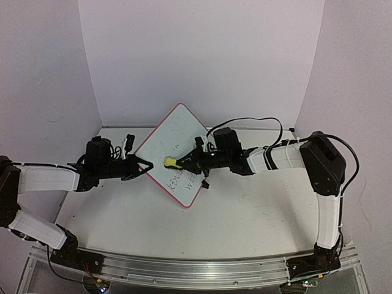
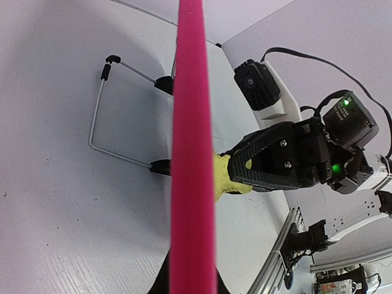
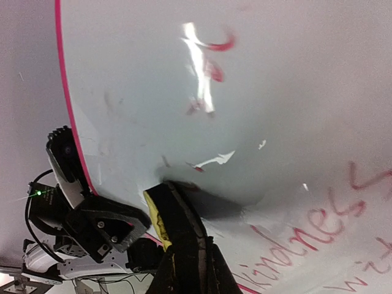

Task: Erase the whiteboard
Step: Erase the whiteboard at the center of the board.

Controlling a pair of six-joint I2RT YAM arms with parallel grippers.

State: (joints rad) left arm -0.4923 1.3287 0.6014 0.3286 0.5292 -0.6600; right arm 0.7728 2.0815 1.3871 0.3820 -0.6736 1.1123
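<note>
Though half hidden, left gripper (image 1: 144, 165) clenched on whiteboard (image 1: 177, 130), right gripper (image 1: 182, 162) on eraser (image 1: 169, 162).

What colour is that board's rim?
Pink-red, the flat white whiteboard's thin frame; clearest in the left wrist view.

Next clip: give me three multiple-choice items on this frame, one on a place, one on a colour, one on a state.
1. Where is readable writing left on the whiteboard?
A. its near, lower part
B. its far corner
C. nowhere

2. What colour is the frame?
A. blue
B. pink-red
C. green

3. What is the left gripper doing?
A. hanging open
B. shut on the whiteboard's edge
C. resting flat on the table

Answers:
1. A, the words sit toward the near corner in the top view.
2. B, the left wrist view shows the pink-red edge close up.
3. B, that edge runs straight through its grip.
</note>
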